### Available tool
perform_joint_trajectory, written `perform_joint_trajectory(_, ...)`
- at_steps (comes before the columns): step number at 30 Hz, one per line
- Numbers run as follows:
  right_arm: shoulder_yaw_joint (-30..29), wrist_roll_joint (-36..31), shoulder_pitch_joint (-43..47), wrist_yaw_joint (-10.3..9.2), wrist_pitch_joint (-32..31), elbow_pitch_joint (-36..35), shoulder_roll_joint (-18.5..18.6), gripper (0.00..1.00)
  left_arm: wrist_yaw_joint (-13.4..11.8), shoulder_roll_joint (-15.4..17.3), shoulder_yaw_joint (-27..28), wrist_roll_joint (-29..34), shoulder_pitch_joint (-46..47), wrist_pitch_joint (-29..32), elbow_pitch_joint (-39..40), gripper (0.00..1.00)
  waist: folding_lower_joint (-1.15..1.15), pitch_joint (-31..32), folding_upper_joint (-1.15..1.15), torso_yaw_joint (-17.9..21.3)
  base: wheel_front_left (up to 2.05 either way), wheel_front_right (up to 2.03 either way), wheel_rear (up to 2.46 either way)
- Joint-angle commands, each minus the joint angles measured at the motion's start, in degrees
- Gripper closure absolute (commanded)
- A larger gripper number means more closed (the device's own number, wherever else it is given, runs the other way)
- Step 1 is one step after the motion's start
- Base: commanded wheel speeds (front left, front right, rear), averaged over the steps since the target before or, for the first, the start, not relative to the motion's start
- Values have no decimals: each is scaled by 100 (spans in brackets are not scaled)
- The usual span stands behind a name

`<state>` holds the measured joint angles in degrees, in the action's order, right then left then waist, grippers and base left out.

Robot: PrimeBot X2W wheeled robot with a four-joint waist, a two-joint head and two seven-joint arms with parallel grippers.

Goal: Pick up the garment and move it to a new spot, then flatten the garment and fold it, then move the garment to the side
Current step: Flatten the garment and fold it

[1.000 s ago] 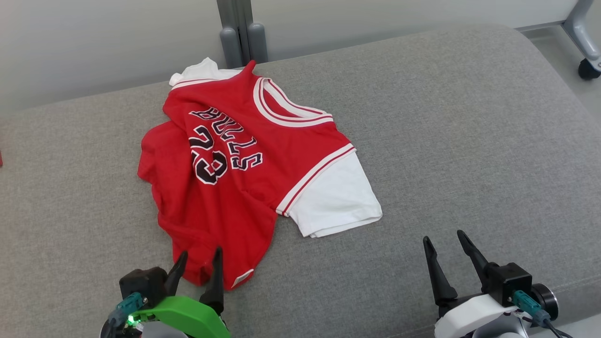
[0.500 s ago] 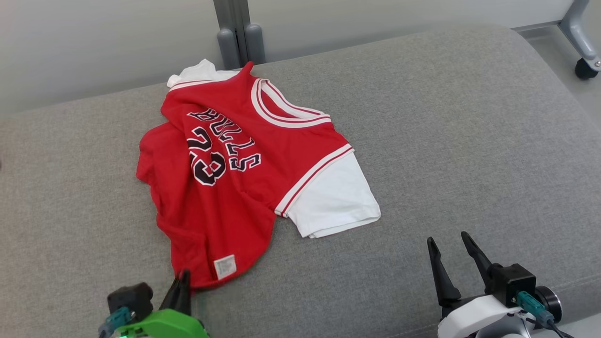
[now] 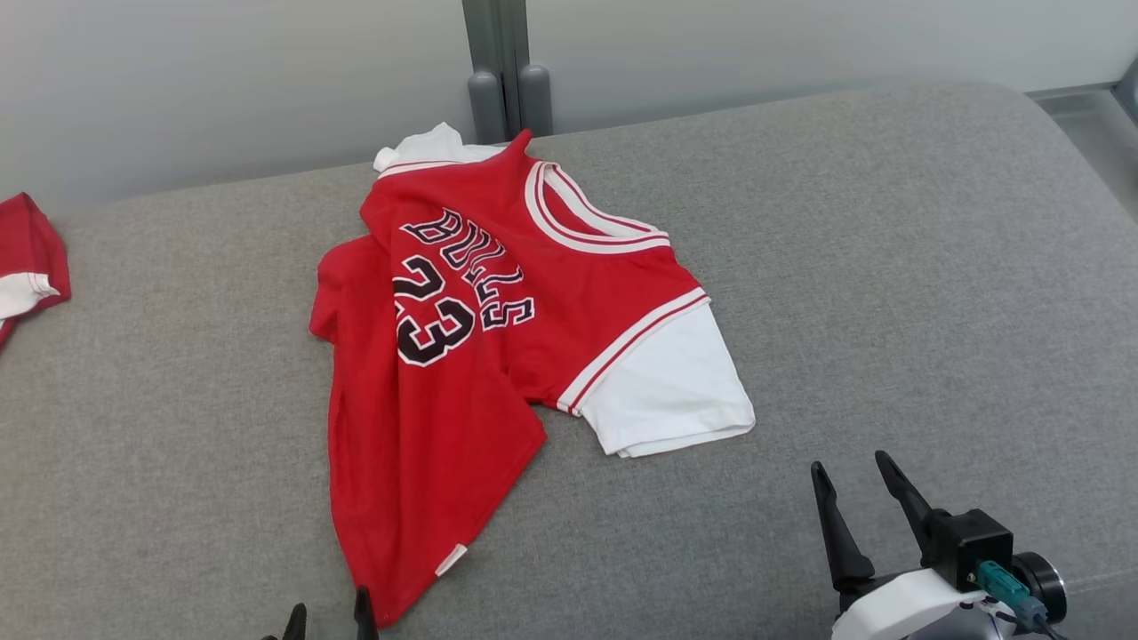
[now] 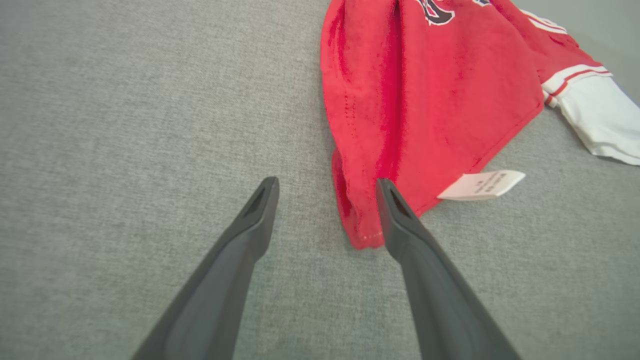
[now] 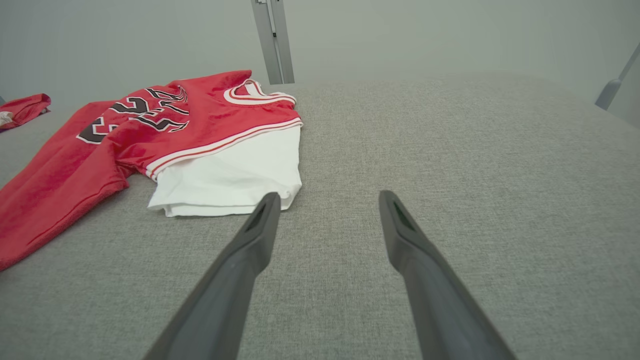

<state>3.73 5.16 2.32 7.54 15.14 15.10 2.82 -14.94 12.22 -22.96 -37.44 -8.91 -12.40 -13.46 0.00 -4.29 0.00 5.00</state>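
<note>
- A second red-and-white cloth (image 3: 27, 258) lies bunched well to the left of the garment (image 3: 471, 373), at the left edge of the head view
- The left gripper (image 3: 327, 613) sits just below the garment's nearest hem corner, with its two dark tips poking up from the bottom edge of the head view
- In the left wrist view, the left gripper (image 4: 326, 182) has its fingers spread wide with nothing clamped between them; the garment's hem corner lies in the gap, close against one finger (image 4: 400, 220); whether they touch cannot be told
- The garment, a red jersey printed with dark letters and the number 23, lies loosely spread and wrinkled on the grey cushion (image 3: 889, 267), collar at the far side and hem toward the robot
- A small white label (image 3: 451, 559) sticks out from the garment's hem, just right of the near corner
- A grey post (image 3: 507, 80) stands right behind the garment's collar
- The white sleeve (image 3: 676, 391) lies flat on the garment's right side; the other sleeve (image 3: 418, 147) peeks out at the far-left shoulder
- The right gripper (image 3: 847, 462) hovers to the right of the garment and nearer the robot, apart from the white sleeve
- In the right wrist view, the right gripper (image 5: 328, 194) is fully parted and empty, with bare cushion between its fingers and the garment's white sleeve just off one tip
</note>
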Motion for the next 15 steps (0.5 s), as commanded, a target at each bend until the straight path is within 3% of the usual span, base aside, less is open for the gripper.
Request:
perform_joint_trajectory(1, -38, -71, 99, -10, 0, 0, 13, 0, -99, 11, 77, 188, -84, -134, -12, 0, 0, 132, 0, -80, 0, 0, 0)
perform_joint_trajectory(3, -83, -121, 114, -10, 0, -28, 12, 0, -170, -53, 242, 340, -116, -246, 54, 0, 0, 210, 0, -115, 0, 0, 0)
perform_joint_trajectory(10, -310, -289, 184, -9, 0, -287, 9, 0, 178, -311, 1057, 1695, -189, -279, 895, 0, 0, 449, 0, -235, 0, 0, 0)
perform_joint_trajectory(15, -297, -401, 205, -10, 0, -466, 12, 0, 714, -641, 1591, 2223, -352, -280, 1146, 0, 0, 573, 0, -271, 0, 0, 0)
